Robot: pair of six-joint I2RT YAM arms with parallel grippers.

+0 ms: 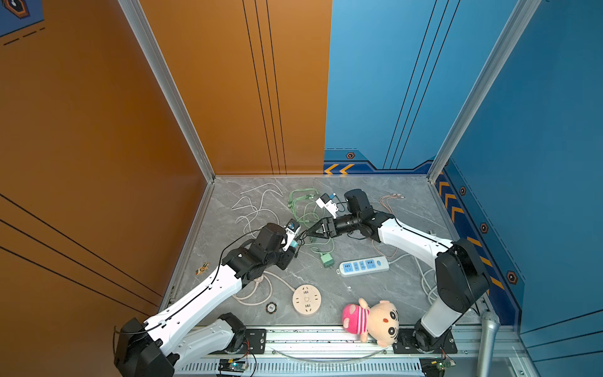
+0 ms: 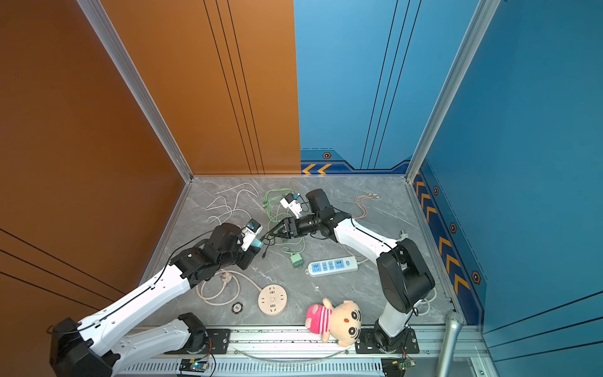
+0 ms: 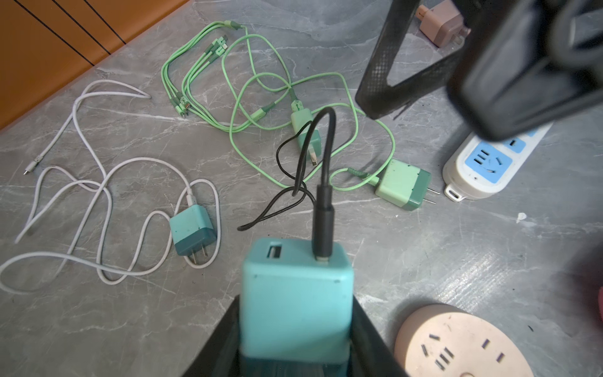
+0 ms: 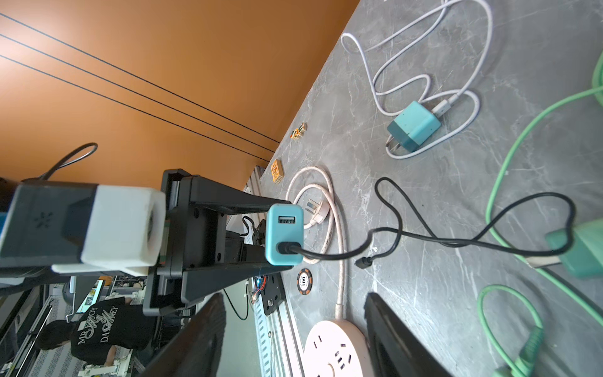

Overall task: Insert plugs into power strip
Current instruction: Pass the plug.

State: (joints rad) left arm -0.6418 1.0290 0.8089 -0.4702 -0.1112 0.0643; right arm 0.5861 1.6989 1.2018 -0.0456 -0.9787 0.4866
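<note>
My left gripper (image 3: 295,329) is shut on a teal-blue plug (image 3: 297,303), held above the table in both top views (image 1: 294,243) (image 2: 256,243). A black cable (image 3: 326,147) hangs from the plug and loops in the air above the table. My right gripper (image 4: 293,329) faces that plug (image 4: 284,233) a short way off, open and empty (image 1: 305,235). On the table lie another teal plug (image 3: 192,230), two mint green plugs (image 3: 305,129) (image 3: 403,184) and a pink plug (image 3: 440,24). The white power strip (image 1: 363,266) with blue sockets lies right of centre.
A round beige socket disc (image 1: 306,300) with a coiled thick cord (image 1: 257,290) sits near the front, beside a poker chip (image 1: 271,307). A plush doll (image 1: 372,321) lies at the front edge. A microphone (image 1: 487,339) stands front right. Green cables (image 1: 303,209) tangle at the back.
</note>
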